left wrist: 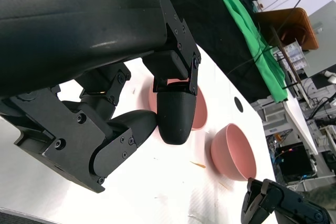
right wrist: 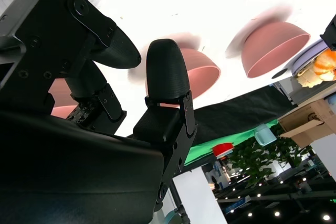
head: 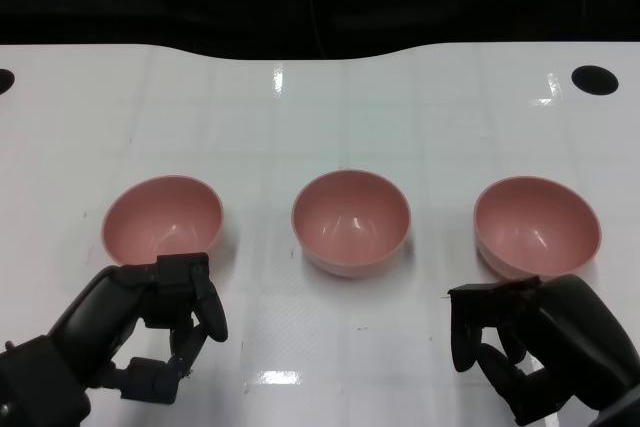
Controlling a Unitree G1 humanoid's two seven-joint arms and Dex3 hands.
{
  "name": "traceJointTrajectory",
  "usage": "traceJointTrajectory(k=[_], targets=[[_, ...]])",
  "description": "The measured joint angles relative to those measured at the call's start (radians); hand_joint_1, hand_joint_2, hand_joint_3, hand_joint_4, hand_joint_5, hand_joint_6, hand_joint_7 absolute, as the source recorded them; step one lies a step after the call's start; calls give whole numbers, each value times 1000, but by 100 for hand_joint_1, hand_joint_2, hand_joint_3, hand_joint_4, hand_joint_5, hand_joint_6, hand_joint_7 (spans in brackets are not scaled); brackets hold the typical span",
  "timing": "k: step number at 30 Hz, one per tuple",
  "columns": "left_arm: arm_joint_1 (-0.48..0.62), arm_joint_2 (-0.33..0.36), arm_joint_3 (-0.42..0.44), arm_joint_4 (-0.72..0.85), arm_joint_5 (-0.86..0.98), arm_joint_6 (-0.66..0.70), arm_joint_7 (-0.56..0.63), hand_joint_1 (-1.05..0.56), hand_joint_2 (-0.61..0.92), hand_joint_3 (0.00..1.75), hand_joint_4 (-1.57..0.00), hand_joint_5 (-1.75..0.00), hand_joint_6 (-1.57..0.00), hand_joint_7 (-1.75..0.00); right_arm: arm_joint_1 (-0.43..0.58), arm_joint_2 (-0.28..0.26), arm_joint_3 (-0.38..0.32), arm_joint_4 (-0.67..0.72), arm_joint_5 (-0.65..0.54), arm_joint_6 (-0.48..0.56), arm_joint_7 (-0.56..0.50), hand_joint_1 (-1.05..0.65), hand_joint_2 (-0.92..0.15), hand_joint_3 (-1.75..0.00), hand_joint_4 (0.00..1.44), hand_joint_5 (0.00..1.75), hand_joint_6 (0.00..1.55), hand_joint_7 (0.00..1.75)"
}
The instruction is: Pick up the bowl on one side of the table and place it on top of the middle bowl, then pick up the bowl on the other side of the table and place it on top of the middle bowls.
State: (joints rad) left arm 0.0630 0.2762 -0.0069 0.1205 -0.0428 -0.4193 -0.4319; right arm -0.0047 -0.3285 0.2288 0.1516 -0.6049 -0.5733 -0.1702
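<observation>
Bowls sit apart in a row, left bowl, middle bowl, right bowl, unstacked, because left hand and right hand, fingers closed, grasp nothing.

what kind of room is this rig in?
Probably a robotics lab or demo hall, not a home. The white table stands beside a desk with cables and electronics; green cloth drapes nearby; the right wrist view shows rows of ceiling lights and a plant.
</observation>
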Motion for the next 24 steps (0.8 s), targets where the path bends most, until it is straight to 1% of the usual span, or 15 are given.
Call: traceJointTrajectory(k=[3, 7, 17, 21, 24], targets=[[0, 0, 0, 1, 6, -9, 1, -22, 47, 126, -88, -174, -80, -152, 0, 0, 4, 0, -8, -3, -3, -5, -15, -159, 99, 175, 87, 152], [-1, 0, 0, 18, 7, -37, 1, -22, 47, 126, -89, -174, -80, -152, 0, 0, 4, 1, -8, -8, -6, -5, -16, -159, 98, 175, 87, 150], [-3, 0, 0, 20, 9, -16, 10, -21, 44, 131, -88, -174, -81, -153, -14, -1, 4, 30, -6, -10, -6, -5, -17, -157, 97, 175, 85, 151], [-7, 0, -1, 33, 11, -31, 10, -21, 49, 121, -88, -173, -79, -152, -20, -1, 5, 41, -7, -22, -18, -5, -16, -157, 98, 175, 86, 151], [-13, 0, -1, 47, 7, -39, 10, -22, 51, 118, -88, -173, -78, -152, -22, -1, 5, 42, -7, -22, -19, -5, -16, -157, 97, 175, 87, 150]])
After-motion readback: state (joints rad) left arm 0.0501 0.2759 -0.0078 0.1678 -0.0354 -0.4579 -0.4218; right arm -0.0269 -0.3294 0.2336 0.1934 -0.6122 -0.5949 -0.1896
